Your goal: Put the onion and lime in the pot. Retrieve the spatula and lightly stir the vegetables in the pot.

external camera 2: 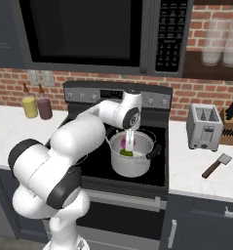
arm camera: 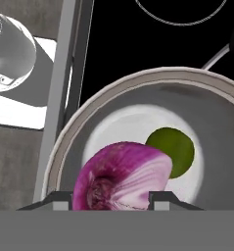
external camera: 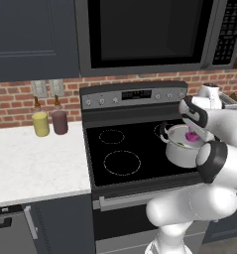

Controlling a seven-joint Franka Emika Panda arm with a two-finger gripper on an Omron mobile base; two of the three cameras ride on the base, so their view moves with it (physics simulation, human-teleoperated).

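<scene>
We hold the onion between our fingers above the pot, where the lime lies; we should release it low, beside the lime.

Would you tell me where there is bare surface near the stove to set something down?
The white counter left of the stove is bare in front of the two bottles. Right of the stove it is crowded: toaster, knife block, spatula.
</scene>
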